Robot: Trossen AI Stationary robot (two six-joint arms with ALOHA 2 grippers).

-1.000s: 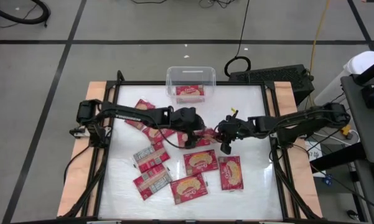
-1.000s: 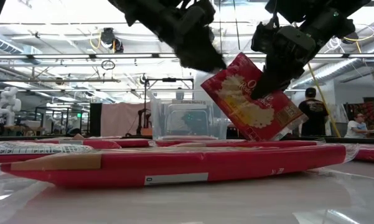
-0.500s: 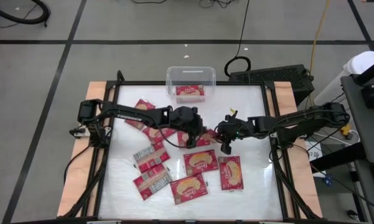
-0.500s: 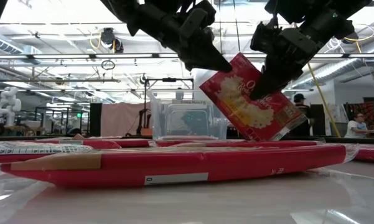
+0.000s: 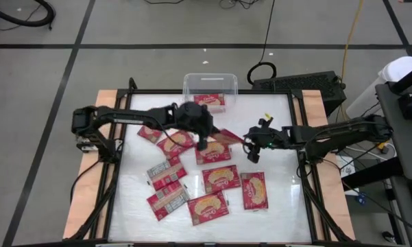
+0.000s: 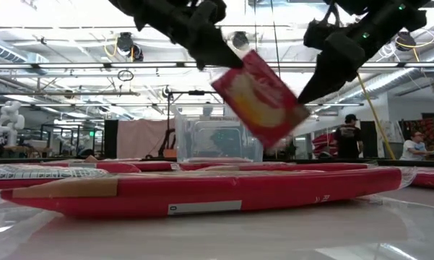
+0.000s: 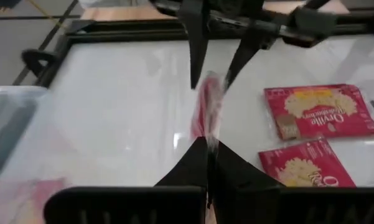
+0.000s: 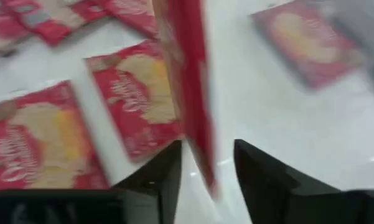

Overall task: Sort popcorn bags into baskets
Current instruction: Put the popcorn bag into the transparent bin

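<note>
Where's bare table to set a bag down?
Free: the strip between the basket and the table's right rail, behind the right hand; also the front-left corner. Crowded: middle and front, where popcorn bags lie close.

Red popcorn bag (image 5: 224, 136) midair between left pincer (image 5: 204, 139) and right pincer (image 5: 249, 147).

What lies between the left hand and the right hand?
A raised popcorn bag spans that stretch in the low view: the left hand grips its upper end, while the right hand is open beside its lower end.
</note>
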